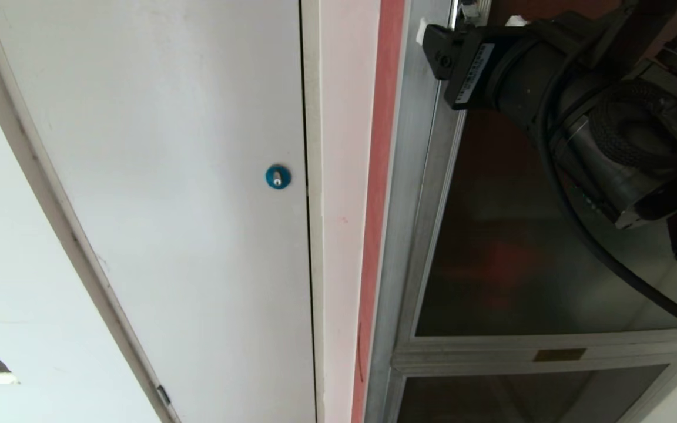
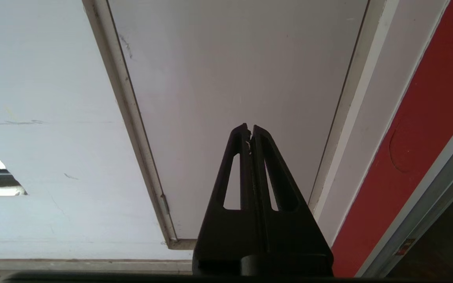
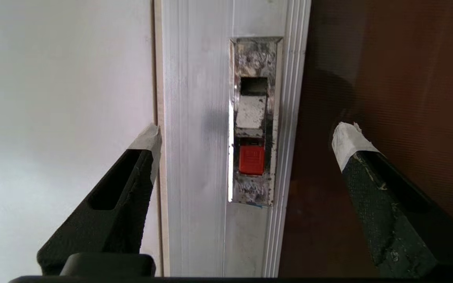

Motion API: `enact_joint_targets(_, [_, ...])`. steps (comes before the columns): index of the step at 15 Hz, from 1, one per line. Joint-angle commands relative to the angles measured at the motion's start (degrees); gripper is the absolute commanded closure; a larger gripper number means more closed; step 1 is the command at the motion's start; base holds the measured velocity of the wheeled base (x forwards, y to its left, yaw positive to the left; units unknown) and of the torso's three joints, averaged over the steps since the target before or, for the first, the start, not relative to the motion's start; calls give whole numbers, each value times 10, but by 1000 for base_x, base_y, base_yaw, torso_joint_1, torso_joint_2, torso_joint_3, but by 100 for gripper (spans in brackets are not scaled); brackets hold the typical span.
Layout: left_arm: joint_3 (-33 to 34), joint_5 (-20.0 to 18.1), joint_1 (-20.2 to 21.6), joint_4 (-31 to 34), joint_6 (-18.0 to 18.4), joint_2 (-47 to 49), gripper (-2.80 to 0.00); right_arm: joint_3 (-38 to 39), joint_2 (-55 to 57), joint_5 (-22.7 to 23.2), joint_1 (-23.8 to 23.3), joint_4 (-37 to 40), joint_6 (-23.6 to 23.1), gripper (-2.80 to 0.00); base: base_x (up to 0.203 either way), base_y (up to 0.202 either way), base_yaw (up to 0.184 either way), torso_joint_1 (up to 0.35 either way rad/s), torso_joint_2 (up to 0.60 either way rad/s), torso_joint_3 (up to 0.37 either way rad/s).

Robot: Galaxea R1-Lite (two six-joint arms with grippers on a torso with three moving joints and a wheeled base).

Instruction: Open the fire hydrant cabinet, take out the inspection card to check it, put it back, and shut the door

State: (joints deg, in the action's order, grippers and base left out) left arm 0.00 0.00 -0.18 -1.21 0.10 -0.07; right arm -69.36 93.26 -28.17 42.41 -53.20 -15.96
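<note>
The fire hydrant cabinet point(image 1: 409, 205) shows as an aluminium frame at the right of the head view. Its door point(image 1: 520, 247) is dark tinted glass and lies flat in that frame. My right arm reaches up across the glass. In the right wrist view my right gripper point(image 3: 249, 135) is open, with taped fingertips point(image 3: 348, 141) on either side of the door's frame strip point(image 3: 195, 118). It faces a recessed metal latch point(image 3: 253, 98) with a red button point(image 3: 251, 159) and holds nothing. The inspection card is hidden. My left gripper point(image 2: 250, 127) is shut and empty, pointing at the white panel.
A white panel door point(image 1: 168, 176) with a blue round lock point(image 1: 278, 177) fills the left of the head view. A red strip point(image 1: 376, 194) runs between it and the cabinet. Below the door sits a smaller glass panel point(image 1: 520, 393) under a crossbar with a brass plate point(image 1: 559, 354).
</note>
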Motion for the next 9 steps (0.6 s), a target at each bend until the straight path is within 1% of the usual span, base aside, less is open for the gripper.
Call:
enact_joint_targets(1, [7, 0, 0, 0, 0, 1, 0, -19, 20, -2, -4, -2, -2, -280, 0, 0, 0, 0, 0, 0])
enact_joint_targets(6, [7, 0, 0, 0, 0, 1, 0, -29, 25, -1, -22, -2, -3, -280, 0, 0, 0, 0, 0, 0])
enact_joint_targets(7, [7, 0, 0, 0, 0, 1, 0, -29, 25, -1, -23, -2, -3, 0, 0, 0, 0, 0, 0, 0])
enact_joint_targets(9, [7, 0, 0, 0, 0, 1, 0, -26, 25, -1, -23, -2, -2, 0, 0, 0, 0, 0, 0, 0])
